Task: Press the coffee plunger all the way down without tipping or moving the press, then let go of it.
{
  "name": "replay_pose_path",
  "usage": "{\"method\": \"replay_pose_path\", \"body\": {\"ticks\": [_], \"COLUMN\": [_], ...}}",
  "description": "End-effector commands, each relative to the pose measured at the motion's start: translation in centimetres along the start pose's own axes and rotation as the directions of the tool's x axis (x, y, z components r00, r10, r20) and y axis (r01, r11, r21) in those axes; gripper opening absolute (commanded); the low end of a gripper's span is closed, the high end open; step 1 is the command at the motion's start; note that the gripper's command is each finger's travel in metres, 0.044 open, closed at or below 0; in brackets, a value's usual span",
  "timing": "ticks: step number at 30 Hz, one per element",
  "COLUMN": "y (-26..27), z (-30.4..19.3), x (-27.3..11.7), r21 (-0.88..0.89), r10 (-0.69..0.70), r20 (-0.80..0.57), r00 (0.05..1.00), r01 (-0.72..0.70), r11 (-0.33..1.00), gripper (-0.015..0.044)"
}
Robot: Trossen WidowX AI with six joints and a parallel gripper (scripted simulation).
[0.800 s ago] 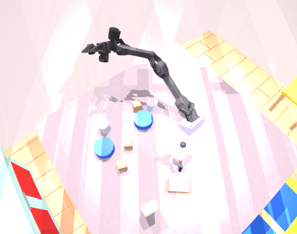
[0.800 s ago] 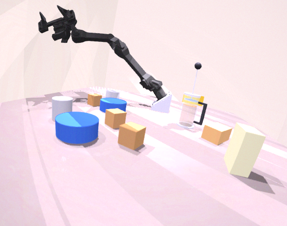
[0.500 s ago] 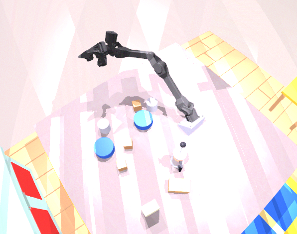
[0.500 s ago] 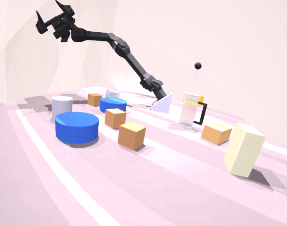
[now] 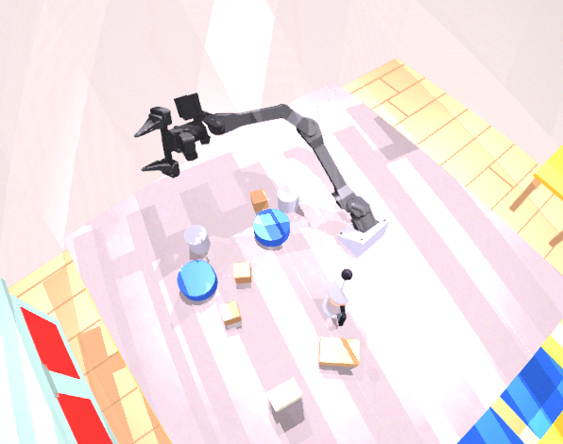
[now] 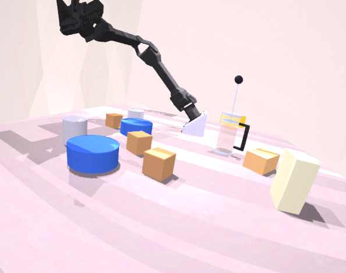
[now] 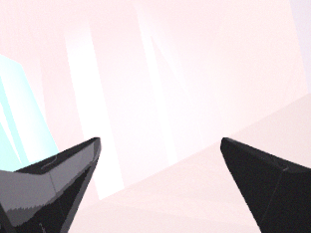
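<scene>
Jaws wide and empty in wrist view, coffee press (image 5: 337,303) only in top, exterior

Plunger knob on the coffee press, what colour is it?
Black. The plunger knob shows best in the exterior view, raised on its thin rod.

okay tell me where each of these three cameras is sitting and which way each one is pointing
Top: high overhead, angled down at the table; the whole arm shows, from base to the open tool, with the coffee press below.
Exterior: low at the table's edge, looking across at the coffee press and the boxes; the arm shows, its tool cut off at the frame's top.
Wrist: on the arm's end, looking out between two dark fingers at pale walls; no table objects.
Top and exterior share the press, both blue cylinders and the raised plunger knob.
</scene>
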State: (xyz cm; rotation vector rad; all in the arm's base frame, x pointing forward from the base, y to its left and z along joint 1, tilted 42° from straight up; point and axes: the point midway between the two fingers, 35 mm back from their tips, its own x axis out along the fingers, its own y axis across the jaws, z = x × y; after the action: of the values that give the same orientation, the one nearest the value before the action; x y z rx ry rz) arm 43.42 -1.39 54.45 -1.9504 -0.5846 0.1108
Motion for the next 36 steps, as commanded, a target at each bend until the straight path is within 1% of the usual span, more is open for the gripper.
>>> {"method": "replay_pose_path", "body": {"ticks": [1, 3, 6, 9, 12, 15, 18, 23, 26, 30, 33, 36], "y": [2.3, 3.7, 5.6, 7.3, 8.8, 10.1, 11.3, 13.0, 13.8, 14.5, 14.7, 14.6], "z": [4.6, 7.7, 12.6, 17.9, 23.2, 28.6, 33.5, 41.5, 45.3, 48.8, 50.4, 51.2], "x": [2.8, 4.2, 5.6, 6.3, 6.0, 5.1, 3.5, -1.1, -4.9, -10.2, -14.0, -17.4], "r21": [0.281, 0.423, 0.593, 0.713, 0.782, 0.827, 0.853, 0.873, 0.892, 0.922, 0.941, 0.951], "r10": [0.079, 0.133, 0.219, 0.309, 0.391, 0.480, 0.557, 0.690, 0.761, 0.821, 0.832, 0.810], "r20": [0.040, 0.070, 0.123, 0.183, 0.248, 0.296, 0.327, 0.342, 0.306, 0.216, 0.133, 0.058], "r00": [0.996, 0.989, 0.968, 0.933, 0.886, 0.826, 0.763, 0.638, 0.573, 0.528, 0.538, 0.584], "r01": [-0.087, -0.151, -0.249, -0.342, -0.421, -0.473, -0.492, -0.487, -0.451, -0.386, -0.333, -0.280], "r11": [0.956, 0.894, 0.766, 0.612, 0.460, 0.304, 0.174, 0.017, -0.019, 0.006, 0.065, 0.133], "gripper": [0.0440, 0.0440, 0.0440, 0.0440, 0.0440, 0.0440, 0.0440, 0.0440, 0.0440, 0.0440, 0.0440, 0.0440]}}
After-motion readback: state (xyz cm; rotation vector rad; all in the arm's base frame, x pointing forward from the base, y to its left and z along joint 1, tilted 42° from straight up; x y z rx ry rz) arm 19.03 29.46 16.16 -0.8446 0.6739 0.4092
